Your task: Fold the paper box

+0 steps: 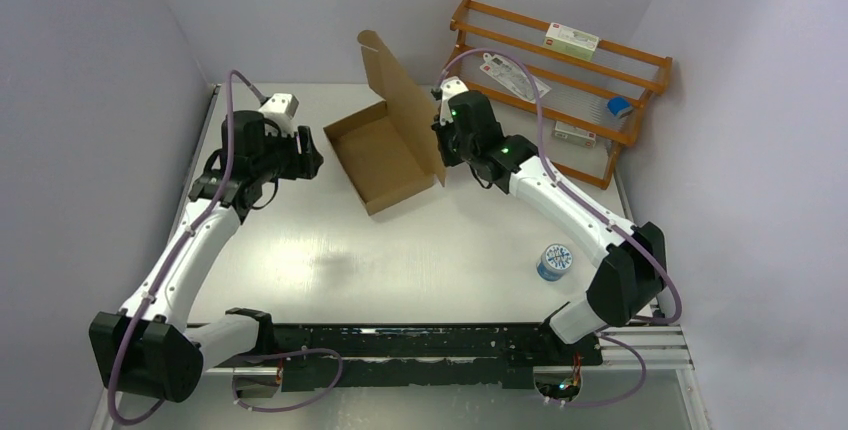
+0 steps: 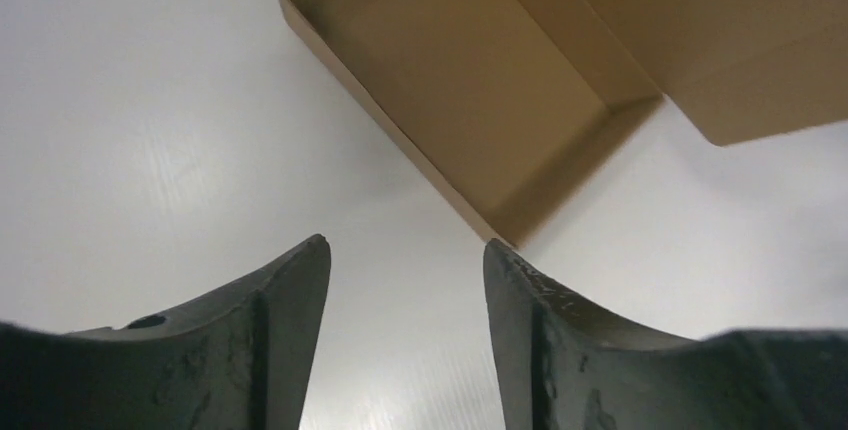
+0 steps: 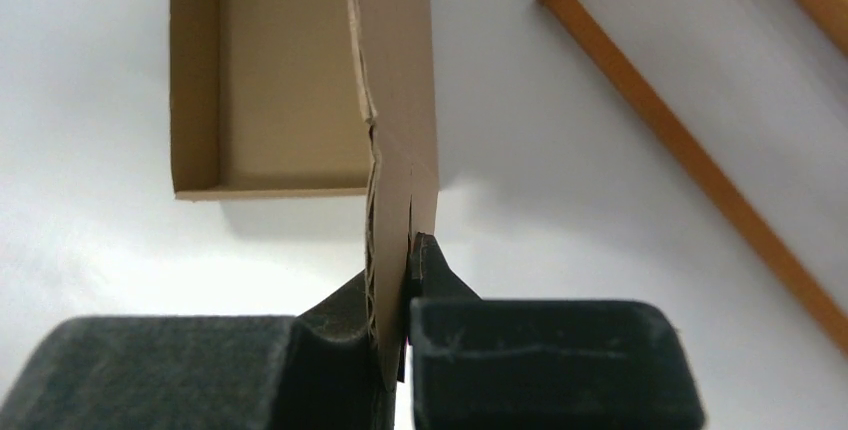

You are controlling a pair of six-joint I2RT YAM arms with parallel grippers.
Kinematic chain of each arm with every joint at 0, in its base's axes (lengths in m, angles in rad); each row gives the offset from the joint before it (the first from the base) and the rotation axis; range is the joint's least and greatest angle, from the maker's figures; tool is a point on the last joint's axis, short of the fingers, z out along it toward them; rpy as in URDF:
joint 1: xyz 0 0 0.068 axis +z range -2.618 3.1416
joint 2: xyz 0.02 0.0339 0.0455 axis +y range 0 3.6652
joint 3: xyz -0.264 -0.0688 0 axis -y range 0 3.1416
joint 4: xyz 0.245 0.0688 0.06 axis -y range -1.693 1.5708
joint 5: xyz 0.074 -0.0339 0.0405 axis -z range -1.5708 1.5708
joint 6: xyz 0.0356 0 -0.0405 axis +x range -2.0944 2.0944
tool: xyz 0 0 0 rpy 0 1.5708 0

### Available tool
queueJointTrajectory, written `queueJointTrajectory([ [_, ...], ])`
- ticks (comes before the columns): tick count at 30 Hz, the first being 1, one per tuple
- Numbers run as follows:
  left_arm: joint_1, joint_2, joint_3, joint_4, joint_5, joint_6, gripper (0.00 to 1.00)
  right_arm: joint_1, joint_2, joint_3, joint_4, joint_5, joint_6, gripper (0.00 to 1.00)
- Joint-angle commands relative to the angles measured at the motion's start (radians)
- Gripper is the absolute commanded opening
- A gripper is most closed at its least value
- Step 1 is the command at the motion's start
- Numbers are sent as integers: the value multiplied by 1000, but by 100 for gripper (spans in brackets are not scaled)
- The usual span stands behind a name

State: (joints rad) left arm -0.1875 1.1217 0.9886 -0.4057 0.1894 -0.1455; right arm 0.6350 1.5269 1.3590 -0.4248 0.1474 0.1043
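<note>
Evidently the right gripper (image 3: 395, 280) is clamped on the upright lid (image 3: 400, 100) of the paper box (image 1: 385, 155) to swing it shut, while the left gripper (image 2: 405, 260) hovers left, fingers apart, empty.

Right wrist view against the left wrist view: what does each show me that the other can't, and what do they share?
Only the right wrist view: the right gripper shut on the edge of the paper box at its upright lid flap, and a wooden rack rail off to the side. Only the left wrist view: the left gripper open, nothing between its fingers, over bare table short of the tray's near corner. Both: the box's open, empty tray and the white table.
</note>
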Motion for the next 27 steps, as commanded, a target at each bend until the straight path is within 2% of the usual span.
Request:
queueJointTrajectory([
  [1, 13, 67, 39, 119, -96, 63, 65, -20, -36, 26, -21, -82, -190, 0],
  [5, 53, 221, 88, 222, 5, 78, 67, -26, -23, 29, -61, -70, -230, 0],
  [10, 79, 425, 214, 230, 139, 133, 68, -26, -22, 14, -50, -44, -197, 0],
  [13, 85, 522, 269, 167, 193, 178, 68, -26, -30, 0, -33, -50, -170, 8],
  [17, 85, 576, 220, 214, 166, 167, 68, -26, -48, -27, -6, -46, -158, 21],
  [20, 85, 605, 216, 214, 143, 191, 68, -27, -55, -38, -8, -27, -151, 26],
  [24, 89, 647, 229, 205, 138, 203, 67, -26, -62, -66, -4, -23, -152, 28],
  [27, 89, 671, 229, 204, 159, 208, 67, -27, -59, -77, -3, -12, -155, 25],
])
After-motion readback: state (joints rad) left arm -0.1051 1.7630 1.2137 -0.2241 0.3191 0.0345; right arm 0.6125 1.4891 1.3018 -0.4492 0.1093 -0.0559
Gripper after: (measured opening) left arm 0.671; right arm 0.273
